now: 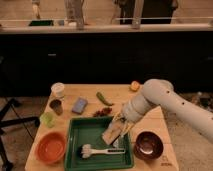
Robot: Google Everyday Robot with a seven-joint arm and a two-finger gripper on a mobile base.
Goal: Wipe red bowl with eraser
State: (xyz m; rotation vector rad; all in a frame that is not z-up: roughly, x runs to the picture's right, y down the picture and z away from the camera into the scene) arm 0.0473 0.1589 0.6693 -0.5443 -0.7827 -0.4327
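Note:
The red bowl point(50, 147) sits at the table's front left corner, empty. The tan eraser point(112, 132) is held tilted above the right part of the green tray point(80, 131). My gripper point(122, 126) reaches down from the white arm on the right, its fingers around the eraser's upper end. The eraser is well above the tray floor.
A white-handled scrub brush point(102, 151) lies in the tray's front. A dark maroon bowl point(148, 145) sits right of the tray. Behind the tray are a blue-grey sponge point(79, 105), green pepper point(103, 98), red chillies point(103, 112), white cup point(58, 90), dark cup point(56, 106), green cup point(47, 119) and an orange point(134, 86).

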